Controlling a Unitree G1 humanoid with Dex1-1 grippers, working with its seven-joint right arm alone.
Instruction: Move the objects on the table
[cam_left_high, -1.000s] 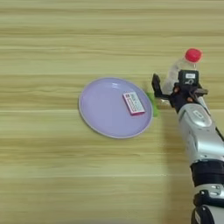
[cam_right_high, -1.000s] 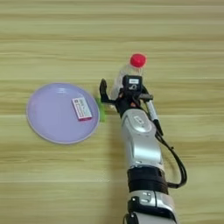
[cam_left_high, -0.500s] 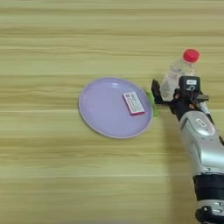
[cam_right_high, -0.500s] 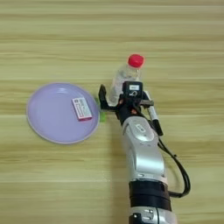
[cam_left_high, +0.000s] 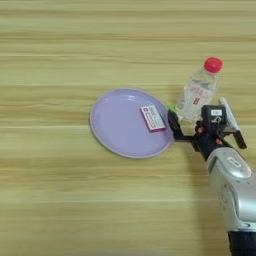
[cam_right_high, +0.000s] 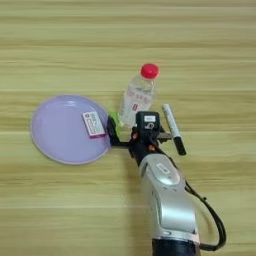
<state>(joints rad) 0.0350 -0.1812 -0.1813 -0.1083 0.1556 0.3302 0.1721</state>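
Note:
A clear plastic bottle with a red cap stands on the table, just right of the lilac plate. The red-and-white box lies on the plate's right part. A small green block sits between the plate's rim and the bottle's base. The white pen lies right of the bottle, its black cap toward me. My right gripper is just in front of the bottle, open and empty. One black finger reaches left to the plate's rim beside the green block. The other finger is mostly hidden by the wrist.
My silver forearm comes in from the bottom edge with a black cable looping on its right. Bare wood stretches across the far half of the table and to the left of the plate.
My gripper has drawn back toward me, away from the bottle's base. The bottle now stands apart from it, and the pen has come into view.

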